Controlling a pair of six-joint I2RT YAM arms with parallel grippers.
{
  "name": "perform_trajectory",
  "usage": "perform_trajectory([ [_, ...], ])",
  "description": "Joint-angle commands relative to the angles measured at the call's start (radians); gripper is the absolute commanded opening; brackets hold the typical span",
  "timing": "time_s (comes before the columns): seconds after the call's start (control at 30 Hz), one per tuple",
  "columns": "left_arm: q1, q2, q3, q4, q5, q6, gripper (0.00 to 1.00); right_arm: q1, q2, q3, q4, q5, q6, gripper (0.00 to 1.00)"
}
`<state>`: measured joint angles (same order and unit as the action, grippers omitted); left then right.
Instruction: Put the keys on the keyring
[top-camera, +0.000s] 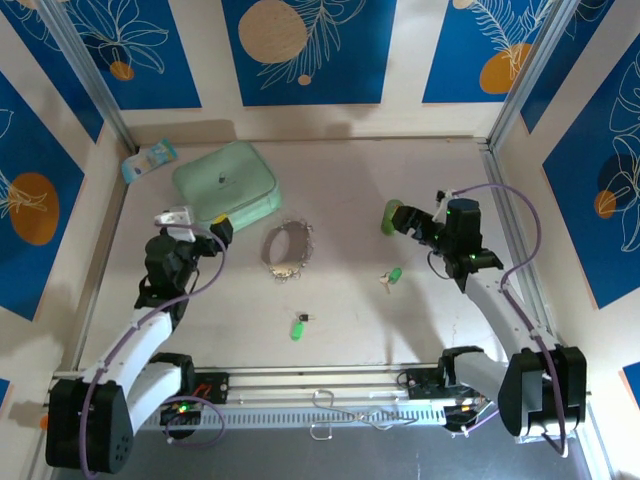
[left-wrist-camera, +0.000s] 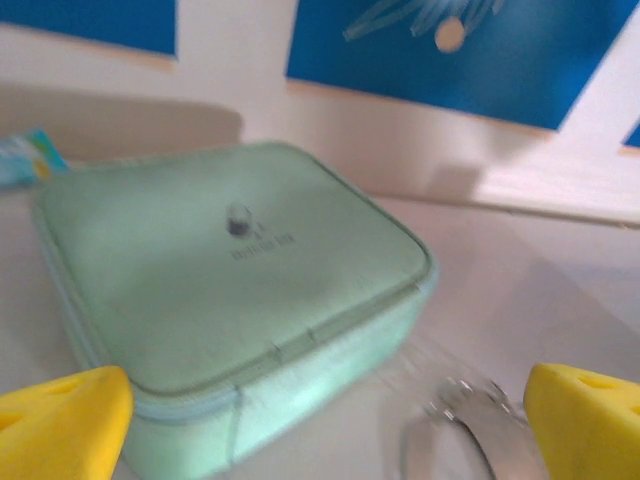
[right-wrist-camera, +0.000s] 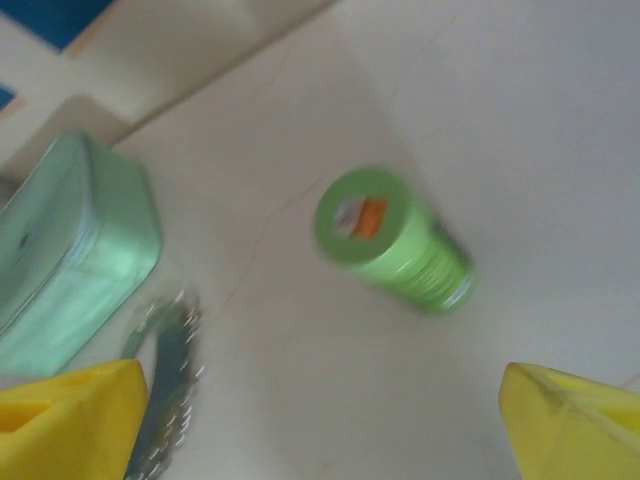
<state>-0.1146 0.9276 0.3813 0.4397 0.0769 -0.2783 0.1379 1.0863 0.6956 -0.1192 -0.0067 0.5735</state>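
The table (top-camera: 380, 330) has a pale, smooth, matt surface. The box (left-wrist-camera: 230, 270) is covered in a mint-green, soft-looking material with a seam line round the lid; its top is matt and its side wall carries a faint sheen. The keyring (top-camera: 288, 247) is a silvery metal chain with glinting links and a duller whitish band. The keys (top-camera: 298, 326) have bright green plastic heads; the blades are too small to judge for finish. The cylinder (right-wrist-camera: 395, 245) is green plastic with a smooth, lightly glossy wall. The packet (top-camera: 150, 158) has a shiny printed wrapper. The pads (left-wrist-camera: 60, 420) of the left gripper (left-wrist-camera: 320, 425) and the right gripper (right-wrist-camera: 320, 420) are yellow and matt, moulded plastic by appearance.
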Motion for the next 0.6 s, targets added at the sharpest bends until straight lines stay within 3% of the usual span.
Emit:
perform_trajectory([
  [0.0, -0.057, -0.007, 0.049, -0.174, 0.096, -0.093, 1.0, 0.12, 0.024, 0.062, -0.167, -0.028, 0.018, 0.92],
  [0.13, -0.242, 0.025, 0.04, -0.251, -0.06, -0.134, 1.0, 0.312, 0.076, 0.097, -0.189, 0.08, -0.113, 0.94],
  [0.23, -0.352, 0.064, 0.042, -0.328, -0.169, -0.201, 1.0, 0.346, 0.159, 0.167, -0.253, 0.025, -0.15, 0.93],
  [0.4, -0.399, 0.121, 0.04, -0.447, -0.175, -0.368, 0.93, 0.403, 0.293, 0.264, -0.316, -0.093, -0.164, 0.82],
  [0.57, -0.401, 0.202, 0.06, -0.465, -0.093, -0.376, 0.84, 0.466, 0.398, 0.313, -0.306, -0.135, -0.127, 0.74],
])
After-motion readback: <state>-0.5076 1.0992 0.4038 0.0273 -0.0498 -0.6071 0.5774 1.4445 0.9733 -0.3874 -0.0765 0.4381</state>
